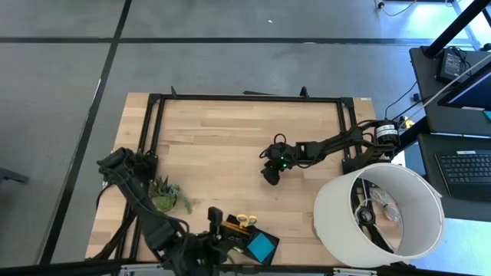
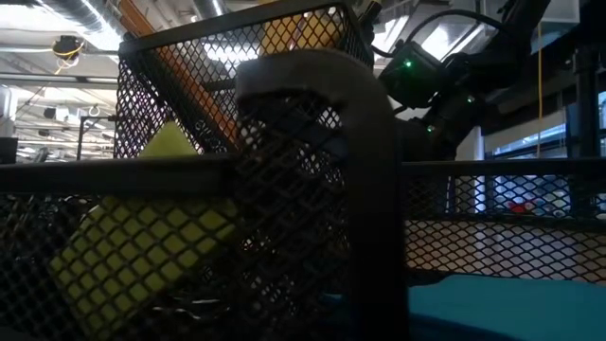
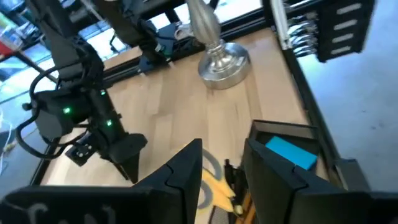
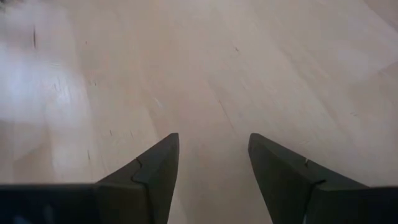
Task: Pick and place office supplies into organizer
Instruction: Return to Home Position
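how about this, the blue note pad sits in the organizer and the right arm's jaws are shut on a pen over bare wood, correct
Not quite. The right wrist view shows the jaws of the right arm open and empty, with no pen, over the bare wooden table. The blue note pad does sit in the organizer.

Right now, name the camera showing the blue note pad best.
Left wrist view: the blue note pad sits close inside the organizer. High view shows it farther off; low view, a blue strip; right wrist view, nothing.
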Robot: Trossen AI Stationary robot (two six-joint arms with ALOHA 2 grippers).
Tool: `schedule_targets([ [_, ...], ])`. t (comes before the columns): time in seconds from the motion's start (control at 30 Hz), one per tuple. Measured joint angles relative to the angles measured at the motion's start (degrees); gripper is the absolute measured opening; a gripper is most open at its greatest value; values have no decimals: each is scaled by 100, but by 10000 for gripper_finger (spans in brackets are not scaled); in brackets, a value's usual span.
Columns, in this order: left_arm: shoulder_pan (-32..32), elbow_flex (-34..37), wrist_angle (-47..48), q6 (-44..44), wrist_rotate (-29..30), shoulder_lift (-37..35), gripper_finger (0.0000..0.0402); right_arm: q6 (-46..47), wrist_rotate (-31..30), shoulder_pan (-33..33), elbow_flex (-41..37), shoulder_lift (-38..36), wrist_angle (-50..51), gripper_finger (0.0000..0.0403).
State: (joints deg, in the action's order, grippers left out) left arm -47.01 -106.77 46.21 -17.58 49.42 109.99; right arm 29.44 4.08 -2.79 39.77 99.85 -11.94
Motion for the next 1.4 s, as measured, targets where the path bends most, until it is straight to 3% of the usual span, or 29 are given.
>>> schedule_targets([
  [0.23, -89, -2, -10, -26, 186, -2, 106, -154, 51, 2, -4, 7, -80, 200],
  [0.43, -90, -2, 186, 99, 6, -2, 103, -440, 73, 0, -7, 10, -155, 200],
  [0.6, 34, 1, 1076, -519, 726, -125, 103, -926, 96, 2, -11, 22, -999, 200],
  [0.77, 409, -1, 2458, -1466, 518, -556, 103, -1752, 89, 0, -9, 21, -2164, 200],
  [0.93, 839, 0, 3012, -1519, 397, -1083, 106, -2594, 67, -10, -5, 9, -2886, 200],
  [1.13, 1134, -1, 3011, -1119, 270, -1910, 103, -2702, 142, -121, -4, -22, -2706, 200],
  [1.4, 1557, -2, 3011, -1028, 366, -3174, 104, -2570, 1186, -407, -6, -750, -2020, 200],
])
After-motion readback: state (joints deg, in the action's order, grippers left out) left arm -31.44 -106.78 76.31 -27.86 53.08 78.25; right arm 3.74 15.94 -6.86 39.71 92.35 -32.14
